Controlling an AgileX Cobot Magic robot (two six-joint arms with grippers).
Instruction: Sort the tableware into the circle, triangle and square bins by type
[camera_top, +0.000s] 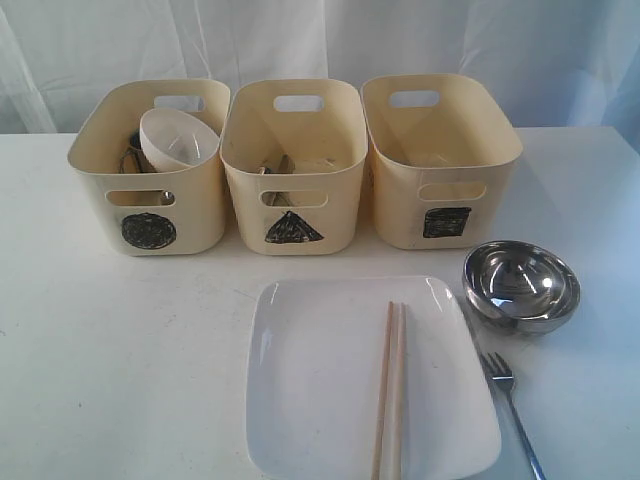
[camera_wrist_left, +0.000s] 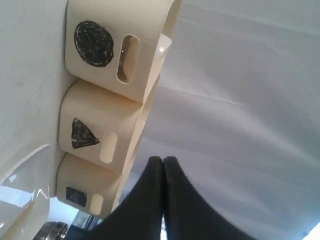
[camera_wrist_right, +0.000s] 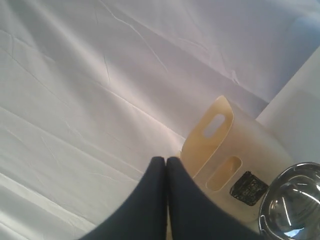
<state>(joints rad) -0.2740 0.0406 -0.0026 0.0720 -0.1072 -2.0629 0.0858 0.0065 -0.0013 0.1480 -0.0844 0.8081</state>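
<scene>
Chopsticks (camera_top: 390, 390) on plate (camera_top: 310, 380) (fork (camera_top: 503, 375) beside)

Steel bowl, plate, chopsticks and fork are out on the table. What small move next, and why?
Probably open the right gripper, which is shut and empty, and bring it down toward the steel bowl. That bowl sits on the right side with nothing on it, while the chopsticks lie on the plate. The small white bowl already sits in the circle bin.
</scene>
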